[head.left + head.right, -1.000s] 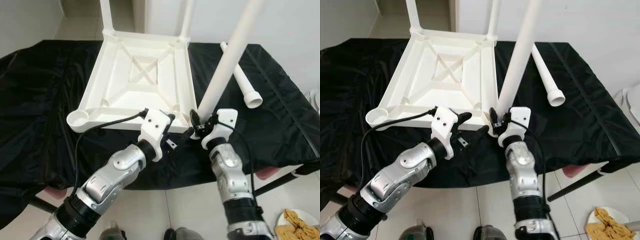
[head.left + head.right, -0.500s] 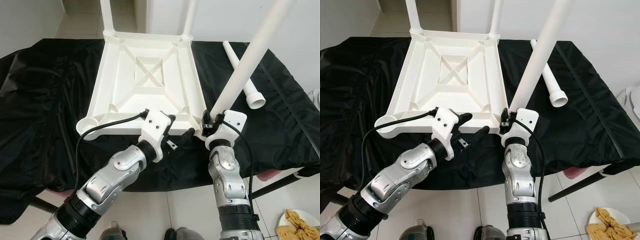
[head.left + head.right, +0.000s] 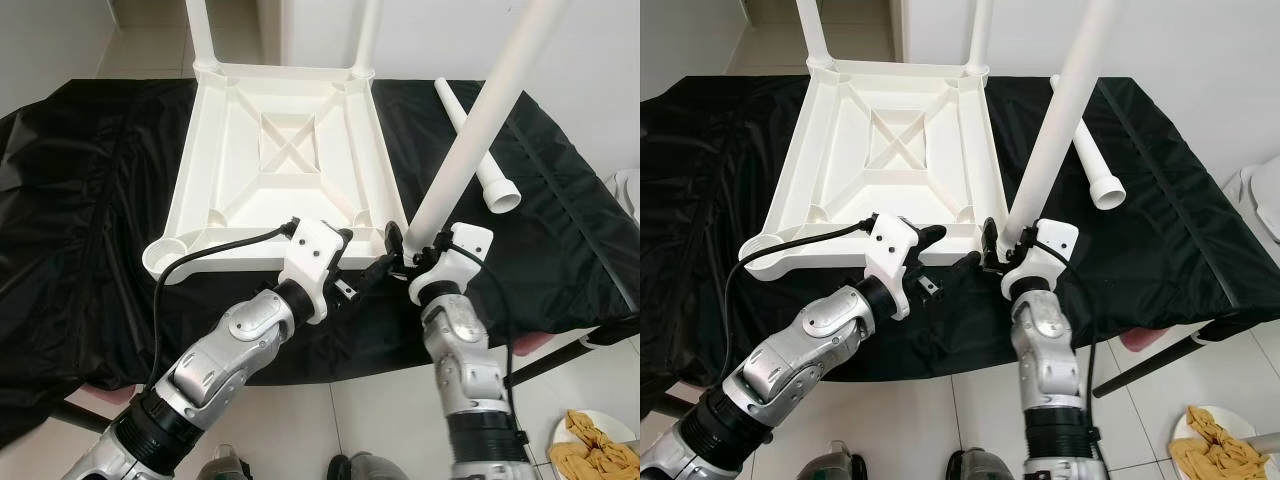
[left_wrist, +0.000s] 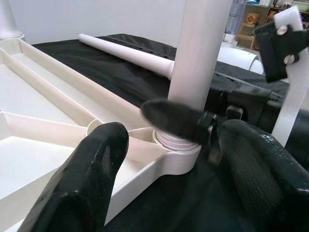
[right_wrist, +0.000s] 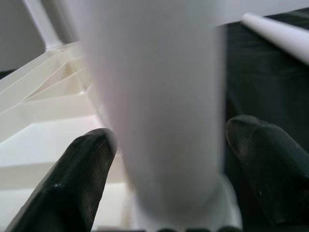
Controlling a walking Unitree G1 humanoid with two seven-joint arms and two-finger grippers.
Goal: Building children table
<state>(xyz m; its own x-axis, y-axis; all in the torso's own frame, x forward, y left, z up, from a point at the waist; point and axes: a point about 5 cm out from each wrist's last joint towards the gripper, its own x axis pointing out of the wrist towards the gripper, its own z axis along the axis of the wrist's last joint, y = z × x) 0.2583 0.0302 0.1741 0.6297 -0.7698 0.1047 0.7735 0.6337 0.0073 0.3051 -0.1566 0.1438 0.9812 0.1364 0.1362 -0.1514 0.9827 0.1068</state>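
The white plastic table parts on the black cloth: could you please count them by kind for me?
Upturned white square plastic tabletop: 1
White round plastic table legs: 4 (two standing at the far corners, one standing between the right gripper's open fingers at the near right corner, one lying loose on the black cloth)
Total: 5
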